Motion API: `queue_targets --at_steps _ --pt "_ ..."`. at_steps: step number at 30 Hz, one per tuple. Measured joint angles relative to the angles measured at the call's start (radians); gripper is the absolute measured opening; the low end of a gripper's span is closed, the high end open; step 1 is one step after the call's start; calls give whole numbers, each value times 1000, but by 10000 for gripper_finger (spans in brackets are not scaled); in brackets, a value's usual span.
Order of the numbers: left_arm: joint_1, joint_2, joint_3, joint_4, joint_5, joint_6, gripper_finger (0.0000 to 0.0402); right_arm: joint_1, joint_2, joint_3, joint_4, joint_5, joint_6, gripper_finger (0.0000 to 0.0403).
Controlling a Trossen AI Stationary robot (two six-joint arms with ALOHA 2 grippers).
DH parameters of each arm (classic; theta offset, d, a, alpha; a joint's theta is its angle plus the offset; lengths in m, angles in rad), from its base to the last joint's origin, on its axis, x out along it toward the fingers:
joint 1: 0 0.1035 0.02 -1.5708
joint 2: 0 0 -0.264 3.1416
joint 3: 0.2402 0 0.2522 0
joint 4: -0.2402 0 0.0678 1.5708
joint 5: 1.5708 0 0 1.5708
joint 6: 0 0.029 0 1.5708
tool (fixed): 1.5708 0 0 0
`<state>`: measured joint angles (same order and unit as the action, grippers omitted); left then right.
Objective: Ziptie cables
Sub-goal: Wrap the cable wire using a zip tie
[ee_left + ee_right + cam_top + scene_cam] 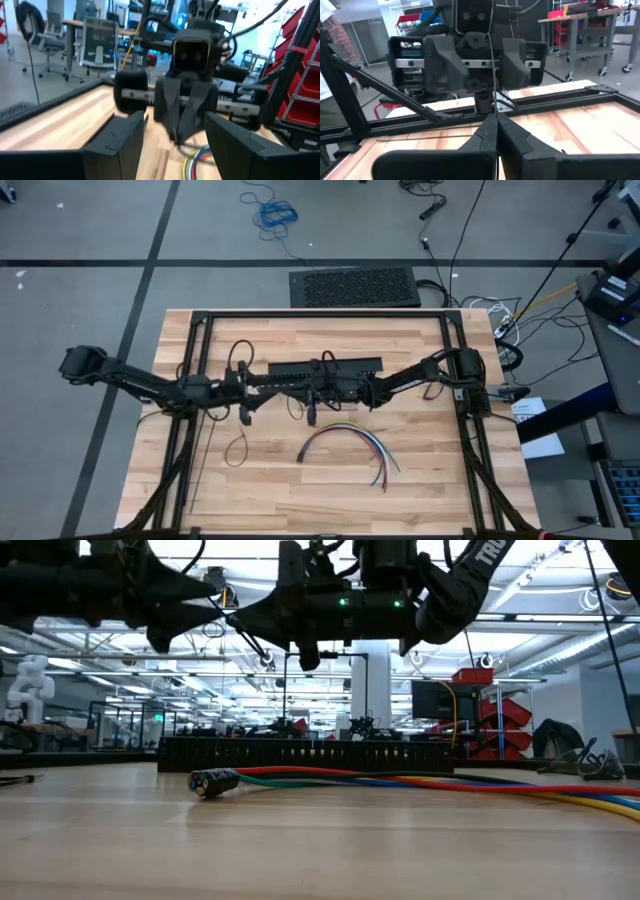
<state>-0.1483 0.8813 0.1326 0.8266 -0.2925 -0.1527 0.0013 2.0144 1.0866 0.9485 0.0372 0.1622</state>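
The cables (345, 438) are seen as a thin arc of grey, blue, red and green wires, ends fanned, on the wooden table (430, 480) nearer the front edge than the black slotted channel (325, 367). Bare wood is left around them. Above the channel, the left gripper (175, 135) is held with fingers parted, while the right gripper (496, 125) is pinched on a thin ziptie (493, 60).

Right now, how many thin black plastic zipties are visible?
At least 3 zipties; of these, one lies looped on the table left of the multicoloured wires; one is pinched in the shut right end effector. More may hide under the arms.
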Motion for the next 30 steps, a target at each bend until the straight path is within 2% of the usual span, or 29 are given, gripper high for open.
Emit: queue_targets --at_steps 4,6,14,24,27,30 --pt "0 21 14 4 0 5 202 2 0 0 -6 0 0 0" --pt "0 30 16 4 0 6 182 6 0 0 -6 11 0 0" --pt "0 55 16 7 4 6 15 7 0 -1 18 18 3 0" --pt "0 54 16 8 6 56 2 15 0 -1 9 15 -31 7" --pt "-13 54 16 -96 5 55 1 29 -25 -5 -101 18 -154 34" --pt "-29 76 16 -190 5 22 1 44 -78 -5 -282 77 -216 76"
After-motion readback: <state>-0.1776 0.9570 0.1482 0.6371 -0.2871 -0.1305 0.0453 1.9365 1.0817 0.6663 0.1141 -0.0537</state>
